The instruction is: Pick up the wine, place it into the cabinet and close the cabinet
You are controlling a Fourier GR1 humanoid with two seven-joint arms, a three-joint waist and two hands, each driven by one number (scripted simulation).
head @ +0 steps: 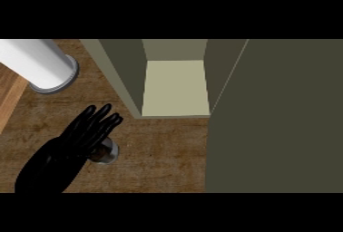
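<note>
Head view, read left to right. Far left: large white cylinder (40, 63) with grey rim, standing upright on the surface (161, 154) near a lighter wooden strip (10, 97) at the edge. Lower left: left hand (84, 133), black, entering from the bottom edge, fingers straight and together, pointing up and to the right; released, nothing grasped. Wine (105, 152) just below and to the right of the palm, partly hidden under the hand; only a round dark top with pale rim visible, so upright, long axis vertical, seen end-on. Contact between hand and bottle not determinable; overlapped in view, fingers not curled round it. Centre: cabinet (174, 86) open, pale shelf floor visible inside, up and to the right of the wine, well apart from it. Right: cabinet door (275, 118), broad dark olive panel swung outward, filling the right side. Right hand not in view.

Judgement: pick-up not yet made. Left hand nearer, the only one available. Coming move turns on bringing the fingers round the upright bottle lying directly right of the palm.
</note>
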